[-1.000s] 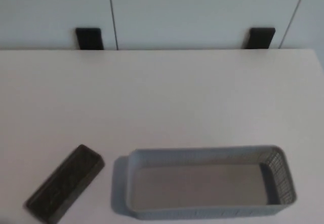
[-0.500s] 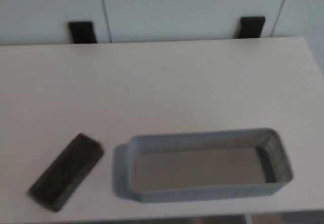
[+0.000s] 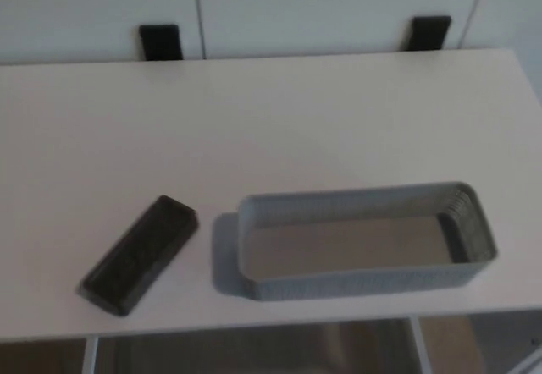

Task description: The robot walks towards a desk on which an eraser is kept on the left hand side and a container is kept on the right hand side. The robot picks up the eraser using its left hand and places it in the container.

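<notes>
A black rectangular eraser (image 3: 140,254) lies flat and slanted on the white desk (image 3: 271,129), near the front edge on the left. To its right stands a long grey mesh container (image 3: 366,240), with nothing in it, a small gap apart from the eraser. Neither of my hands shows in the head view.
The desk's front edge (image 3: 254,330) runs along the bottom, with floor and a white desk leg (image 3: 418,347) below. Behind the desk is a white cabinet wall with two black brackets (image 3: 160,41) at the desk's far edge.
The whole picture has shifted: the desk, eraser and container now sit higher in the frame and the desk's front edge shows. The camera moved; the things kept their places on the desk.
</notes>
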You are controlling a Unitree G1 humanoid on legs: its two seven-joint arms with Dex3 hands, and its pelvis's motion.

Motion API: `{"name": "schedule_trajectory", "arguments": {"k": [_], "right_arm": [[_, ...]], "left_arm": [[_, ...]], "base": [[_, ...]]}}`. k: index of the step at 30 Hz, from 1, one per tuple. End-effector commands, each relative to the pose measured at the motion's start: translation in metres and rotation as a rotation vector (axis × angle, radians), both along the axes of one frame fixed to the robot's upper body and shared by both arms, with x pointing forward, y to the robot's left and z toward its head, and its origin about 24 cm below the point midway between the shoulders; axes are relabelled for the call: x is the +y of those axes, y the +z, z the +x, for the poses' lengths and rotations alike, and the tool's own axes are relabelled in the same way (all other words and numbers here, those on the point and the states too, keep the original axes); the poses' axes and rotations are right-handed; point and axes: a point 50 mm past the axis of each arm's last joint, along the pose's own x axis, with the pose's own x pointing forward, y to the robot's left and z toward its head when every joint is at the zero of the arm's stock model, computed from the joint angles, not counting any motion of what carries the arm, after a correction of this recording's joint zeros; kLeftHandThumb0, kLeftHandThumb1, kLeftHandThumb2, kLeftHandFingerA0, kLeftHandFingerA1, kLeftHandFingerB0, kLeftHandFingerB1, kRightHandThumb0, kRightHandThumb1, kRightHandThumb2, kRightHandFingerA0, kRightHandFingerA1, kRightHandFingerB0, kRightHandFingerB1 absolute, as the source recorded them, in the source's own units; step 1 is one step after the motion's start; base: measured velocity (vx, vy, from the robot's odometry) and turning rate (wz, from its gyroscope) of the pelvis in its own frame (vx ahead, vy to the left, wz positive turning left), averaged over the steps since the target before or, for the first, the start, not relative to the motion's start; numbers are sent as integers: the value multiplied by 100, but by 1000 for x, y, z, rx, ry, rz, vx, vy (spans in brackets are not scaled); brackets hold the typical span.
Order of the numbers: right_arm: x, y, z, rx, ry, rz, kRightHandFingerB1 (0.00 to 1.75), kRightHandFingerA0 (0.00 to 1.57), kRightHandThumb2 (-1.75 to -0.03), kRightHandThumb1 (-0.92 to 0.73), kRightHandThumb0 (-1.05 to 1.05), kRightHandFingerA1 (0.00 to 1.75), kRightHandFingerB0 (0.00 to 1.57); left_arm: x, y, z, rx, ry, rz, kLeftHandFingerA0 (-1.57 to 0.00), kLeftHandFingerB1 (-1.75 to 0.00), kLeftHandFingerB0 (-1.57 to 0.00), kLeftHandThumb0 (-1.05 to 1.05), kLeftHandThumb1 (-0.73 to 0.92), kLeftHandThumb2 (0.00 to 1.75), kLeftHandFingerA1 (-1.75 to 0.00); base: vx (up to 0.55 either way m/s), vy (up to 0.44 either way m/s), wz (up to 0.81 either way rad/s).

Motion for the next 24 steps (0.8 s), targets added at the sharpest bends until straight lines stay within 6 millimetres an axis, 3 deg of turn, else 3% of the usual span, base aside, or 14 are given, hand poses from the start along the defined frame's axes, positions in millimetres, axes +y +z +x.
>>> {"name": "schedule_trajectory", "arguments": {"k": [1,2,3,6,9,10,11,12,13,16,17,19,20,24], "right_arm": [[-6,3,3,-8,2,-24,34,44,-55,-46,-59,49,31],[-6,3,3,-5,2,-28,43,40,-74,-41,-68,55,27],[-5,3,4,-12,6,-30,35,46,-55,-48,-56,50,32],[-6,3,4,-15,10,-27,36,47,-55,-47,-57,50,32],[-5,3,7,-20,5,-30,35,47,-55,-47,-55,50,32],[-5,3,7,-22,6,-30,35,48,-55,-47,-54,52,32],[-5,3,6,-19,5,-33,35,48,-55,-47,-54,50,31],[-6,3,5,-18,1,-31,34,47,-55,-47,-54,49,31],[-6,3,6,-16,2,-30,34,46,-55,-47,-56,47,31],[-5,3,8,-20,14,-32,35,46,-55,-47,-58,49,32],[-5,3,9,-24,7,-28,35,47,-55,-47,-56,50,31],[-5,3,8,-31,4,-29,46,48,-74,-39,-63,61,28],[-5,3,8,-35,3,-27,37,48,-54,-47,-55,53,32],[-5,3,7,-24,9,-31,36,47,-55,-46,-58,51,33]], "left_arm": [[2,2,3,0,-8,3,-40,-33,-26,-29,68,61,-41],[2,2,3,-2,-8,3,-34,-47,-14,-23,48,89,-57],[2,2,3,-10,2,-4,-34,-47,-14,-22,48,89,-57],[2,2,3,-5,-17,5,-39,-34,-28,-28,66,60,-40],[3,3,6,-9,-16,1,-40,-33,-27,-27,67,60,-40],[3,3,7,-12,-21,1,-30,-47,-14,-24,48,88,-55],[2,3,7,-6,-29,6,-31,-47,-15,-24,48,88,-55],[2,2,7,1,-38,13,-41,-33,-27,-27,67,59,-40],[2,3,8,0,-46,15,-33,-46,-14,-24,48,89,-56],[2,3,10,-13,-42,13,-39,-48,-15,-22,49,91,-60],[2,3,11,-10,-43,13,-41,-34,-27,-27,67,61,-42],[2,3,12,-8,-44,13,-36,-33,-27,-27,67,60,-39],[2,3,12,-8,-45,13,-37,-33,-27,-27,67,60,-39],[2,4,12,-2,-83,25,-36,-33,-27,-27,67,60,-39]], "base": [[-113,211,14],[-120,14,-6],[-66,-48,8],[0,0,0],[-45,97,-6],[-38,163,-9],[-42,184,-6],[-14,218,0],[14,288,-17],[15,252,-4],[-102,141,8],[-6,96,5],[141,88,5],[-4,-19,7]]}}
